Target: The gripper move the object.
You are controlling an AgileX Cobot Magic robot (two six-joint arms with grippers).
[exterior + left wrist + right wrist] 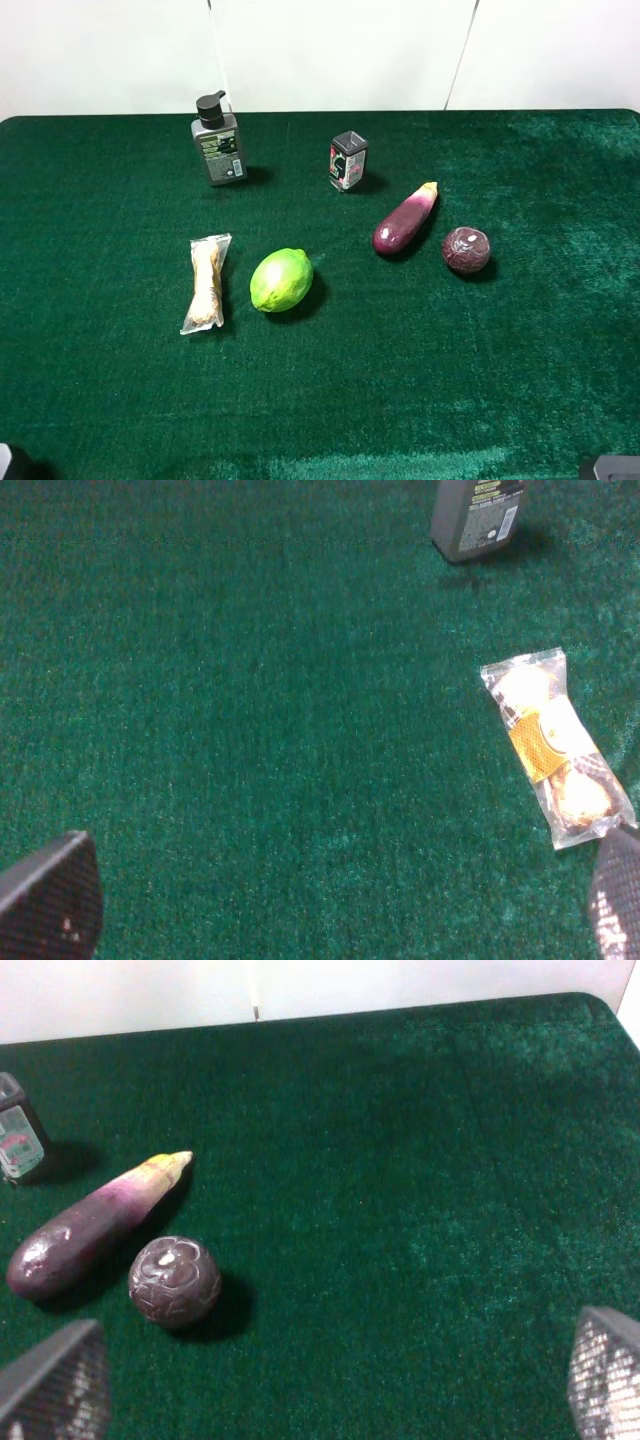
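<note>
The object, a flat grey bottle [218,140] with a black pump cap and a dark label, stands upright at the back left of the green table. Its lower part shows in the left wrist view [478,515]. My left gripper [335,910] is open and empty, high over the front left of the table, far from the bottle. Only its two fingertips [50,900] show. My right gripper [330,1385] is open and empty over the front right. In the high view only slivers of the arms show at the bottom corners.
A black can [348,160] stands right of the bottle. An eggplant [405,220] and a dark purple ball [466,250] lie at the right. A green citrus fruit [281,280] and a wrapped snack packet [206,283] lie in the middle left. A white wall backs the table.
</note>
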